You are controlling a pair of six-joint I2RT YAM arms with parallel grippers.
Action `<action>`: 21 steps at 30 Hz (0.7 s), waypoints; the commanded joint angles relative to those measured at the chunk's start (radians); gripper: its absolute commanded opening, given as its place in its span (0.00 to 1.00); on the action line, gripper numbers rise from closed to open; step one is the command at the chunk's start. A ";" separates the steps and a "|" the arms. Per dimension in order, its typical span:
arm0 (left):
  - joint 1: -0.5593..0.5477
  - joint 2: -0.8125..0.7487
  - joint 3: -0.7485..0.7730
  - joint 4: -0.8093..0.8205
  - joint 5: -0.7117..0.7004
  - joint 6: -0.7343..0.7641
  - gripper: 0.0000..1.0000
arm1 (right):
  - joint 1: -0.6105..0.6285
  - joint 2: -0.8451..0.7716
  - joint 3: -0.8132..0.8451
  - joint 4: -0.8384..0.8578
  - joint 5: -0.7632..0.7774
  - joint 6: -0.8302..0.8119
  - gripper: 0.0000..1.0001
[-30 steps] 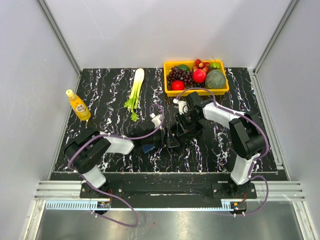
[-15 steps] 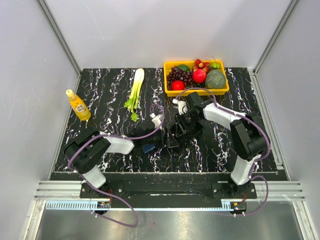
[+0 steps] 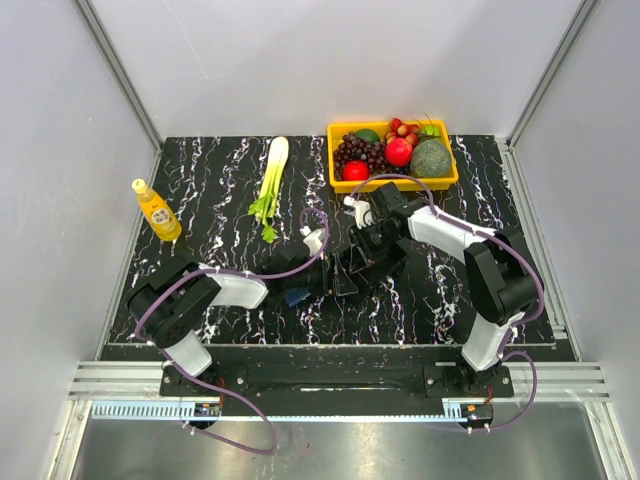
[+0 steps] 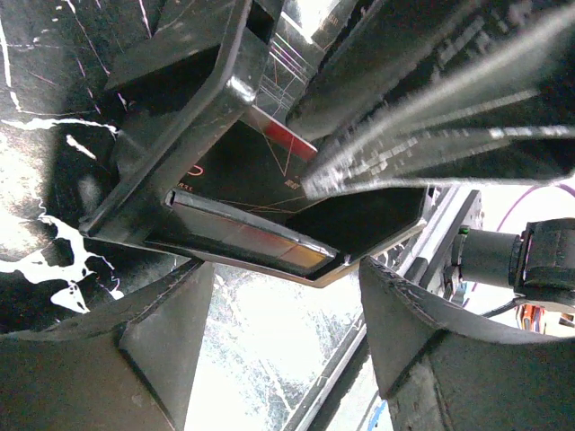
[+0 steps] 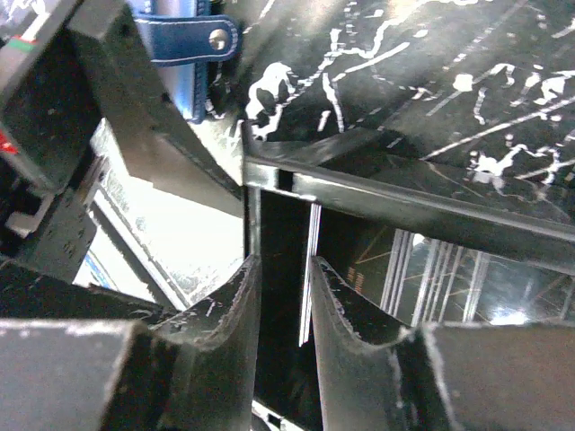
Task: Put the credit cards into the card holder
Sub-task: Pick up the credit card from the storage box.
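Straddling a thin pale edge inside the black tray [image 5: 404, 211], the right hand [image 5: 286, 296] has its fingers drawn narrow; I cannot tell whether they grip a card. The left hand [image 4: 287, 350] stands wide at the tray's near rim, with the tray's end between its fingers. The card holder [image 5: 175, 40] lies on the desk [image 3: 220, 180] just beyond the tray wall, on the left arm's side, so that arm is nearer.

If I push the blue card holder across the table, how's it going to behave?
The card holder looks soft: a stitched strap with a snap, so it probably flexes rather than staying rigid. It appears to lie flat on the glossy table, so it likely slides, not tips.
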 commanded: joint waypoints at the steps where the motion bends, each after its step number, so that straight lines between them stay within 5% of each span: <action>1: -0.002 -0.063 0.041 0.230 -0.012 0.022 0.69 | 0.050 0.001 -0.009 -0.035 -0.104 0.018 0.39; 21: 0.001 -0.070 0.038 0.229 -0.016 0.025 0.68 | 0.070 0.040 -0.004 -0.045 0.059 0.028 0.46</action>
